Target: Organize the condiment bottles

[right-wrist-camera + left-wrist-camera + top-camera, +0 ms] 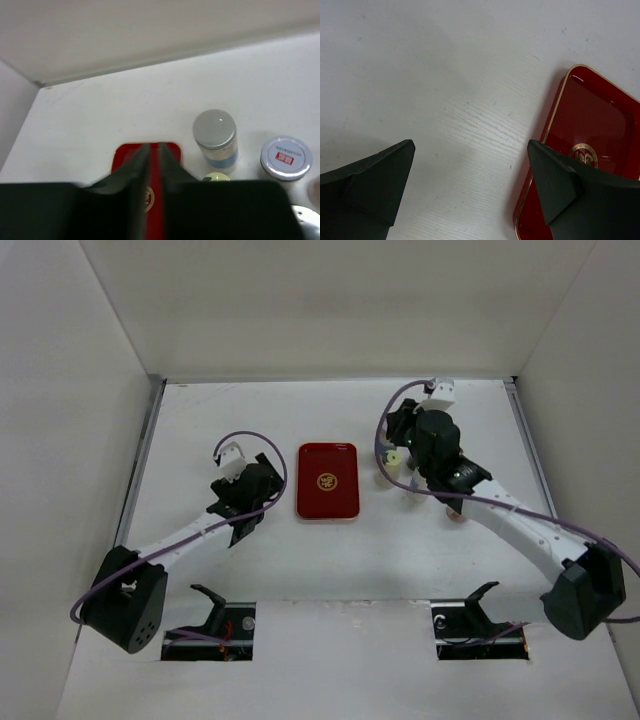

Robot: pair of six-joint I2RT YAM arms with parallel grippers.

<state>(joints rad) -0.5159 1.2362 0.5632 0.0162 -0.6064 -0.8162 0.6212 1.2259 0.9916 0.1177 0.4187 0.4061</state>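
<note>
Right tool [154,146], pinched shut and empty, is hovering near the shaker jars [214,129] while left tool [471,144] is hanging wide open beside the red tray [328,481], likely their destination.

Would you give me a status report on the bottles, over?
Left end effector open, empty. Right end effector shut, empty, near bottles. Bottles grouped right of tray, none on it.
</note>
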